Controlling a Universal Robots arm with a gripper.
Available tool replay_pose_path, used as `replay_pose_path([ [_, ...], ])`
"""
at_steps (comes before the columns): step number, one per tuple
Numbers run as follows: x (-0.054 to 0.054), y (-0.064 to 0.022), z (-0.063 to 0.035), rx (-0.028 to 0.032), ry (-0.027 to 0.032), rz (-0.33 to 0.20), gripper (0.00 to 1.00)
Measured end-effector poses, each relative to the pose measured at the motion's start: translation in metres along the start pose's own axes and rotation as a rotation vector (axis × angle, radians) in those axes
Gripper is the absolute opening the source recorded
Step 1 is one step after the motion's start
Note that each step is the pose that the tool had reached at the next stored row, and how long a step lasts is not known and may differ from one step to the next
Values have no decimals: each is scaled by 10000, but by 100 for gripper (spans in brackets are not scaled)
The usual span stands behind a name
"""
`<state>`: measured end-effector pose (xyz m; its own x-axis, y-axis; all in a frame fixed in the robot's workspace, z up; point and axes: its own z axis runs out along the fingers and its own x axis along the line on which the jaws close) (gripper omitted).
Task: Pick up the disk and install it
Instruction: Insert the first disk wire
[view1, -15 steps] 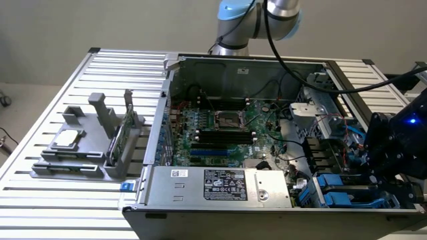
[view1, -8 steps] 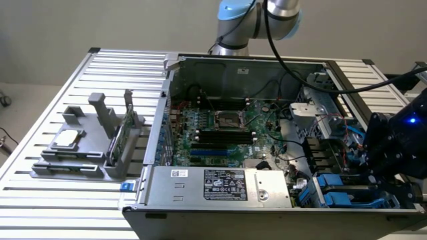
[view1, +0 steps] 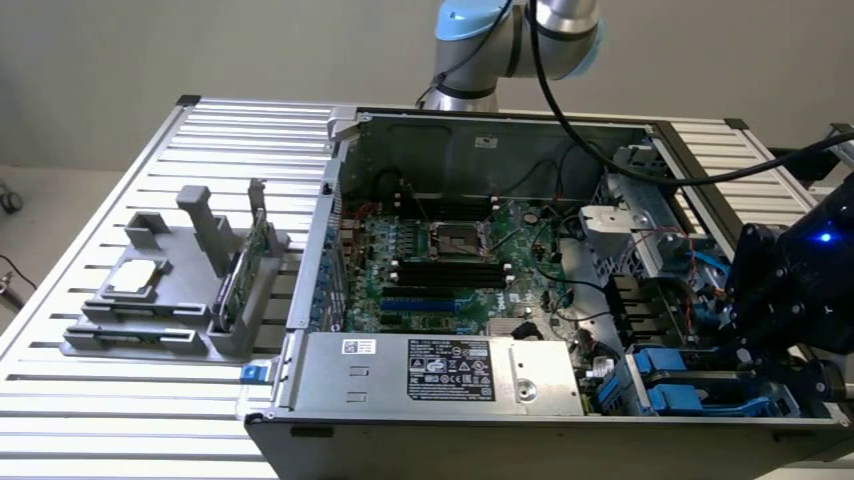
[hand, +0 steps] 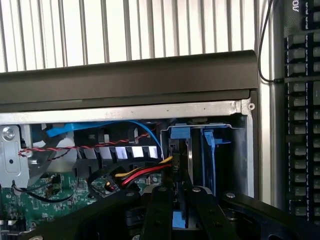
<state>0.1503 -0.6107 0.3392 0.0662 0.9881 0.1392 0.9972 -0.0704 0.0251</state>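
Note:
The disk (hand: 180, 133) stands edge-on in the drive bay at the corner of the open computer case (view1: 467, 130), its blue carrier rail showing between my black fingers (hand: 159, 205). My gripper (hand: 180, 195) is shut on the disk's blue frame from above. In the exterior view the gripper (view1: 750, 345) hangs over the bay at the case's right front corner, where blue carrier rails (view1: 674, 385) show. Most of the disk's flat face is hidden inside the bay.
Red, yellow and black cables (hand: 142, 172) run just beside the bay. A grey fixture (view1: 160, 310) on the exterior view's left holds a small silver drive (view1: 134, 280) and a green card (view1: 240, 275). A keyboard (hand: 302, 125) lies past the case wall on the slatted table (view1: 94, 220).

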Motion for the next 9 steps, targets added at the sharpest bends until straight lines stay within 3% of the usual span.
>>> replay_pose_path([
  [9,16,1,14,33,-90,2,17],
])
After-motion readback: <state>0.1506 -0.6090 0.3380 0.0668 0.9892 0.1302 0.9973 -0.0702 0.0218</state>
